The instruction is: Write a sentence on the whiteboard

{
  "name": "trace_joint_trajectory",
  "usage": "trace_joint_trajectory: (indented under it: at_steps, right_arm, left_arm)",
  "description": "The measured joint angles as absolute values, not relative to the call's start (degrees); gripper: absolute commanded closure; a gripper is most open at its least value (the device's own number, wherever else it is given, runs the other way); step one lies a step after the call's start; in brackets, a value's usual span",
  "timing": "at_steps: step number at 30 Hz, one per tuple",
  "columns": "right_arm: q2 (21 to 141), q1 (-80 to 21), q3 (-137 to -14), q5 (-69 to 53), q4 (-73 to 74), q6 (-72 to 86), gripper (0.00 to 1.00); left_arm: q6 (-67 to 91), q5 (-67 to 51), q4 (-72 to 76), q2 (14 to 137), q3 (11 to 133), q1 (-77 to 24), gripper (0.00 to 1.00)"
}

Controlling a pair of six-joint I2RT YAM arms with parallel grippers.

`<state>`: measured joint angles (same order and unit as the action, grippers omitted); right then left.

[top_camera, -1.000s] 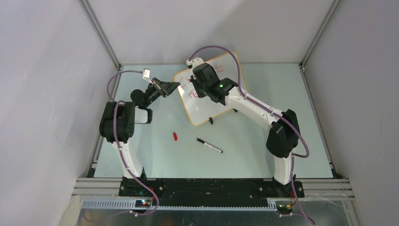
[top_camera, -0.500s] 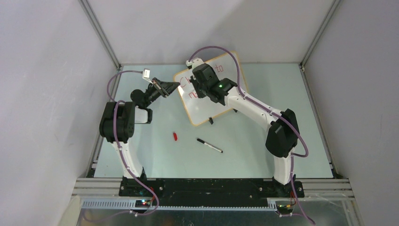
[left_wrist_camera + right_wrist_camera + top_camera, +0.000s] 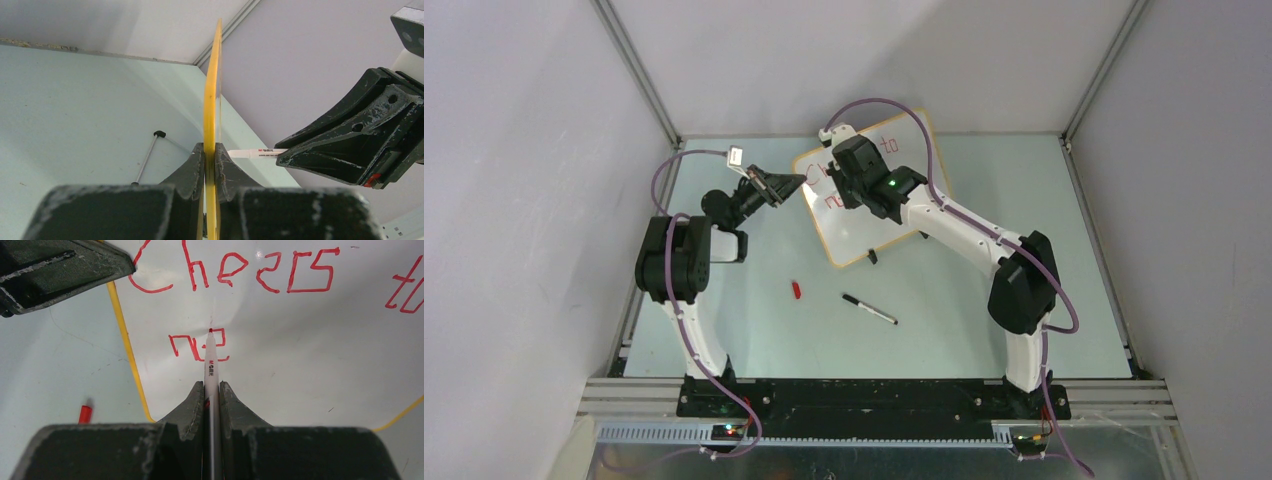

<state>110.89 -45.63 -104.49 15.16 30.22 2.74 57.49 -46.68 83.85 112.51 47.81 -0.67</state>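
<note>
At far centre of counter (image 3: 754, 300), whiteboard (image 3: 864, 235) stands tilted, left hand (image 3: 211, 150) clamped on its yellow rim. Right hand (image 3: 212, 387) pinched tight on red marker (image 3: 210, 357), tip at row 2 of sentence (image 3: 235, 272), "ne" written. Best bet: light pressure, short steady strokes, board braced.

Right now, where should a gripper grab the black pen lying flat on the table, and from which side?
Probably the middle of the pen, coming straight down from above with the jaws turned across its slanted length. It lies flat and thin on the table, with bare space on both long sides.
</note>
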Motion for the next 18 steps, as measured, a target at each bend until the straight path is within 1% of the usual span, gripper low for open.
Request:
trace_joint_trajectory:
  at_steps: [18]
  right_arm:
    - [110.9,-46.1,-104.2,13.8,30.4,2.7,1.00]
  left_arm:
    - [57.5,-46.7,83.8,112.5,47.8,-0.7,1.00]
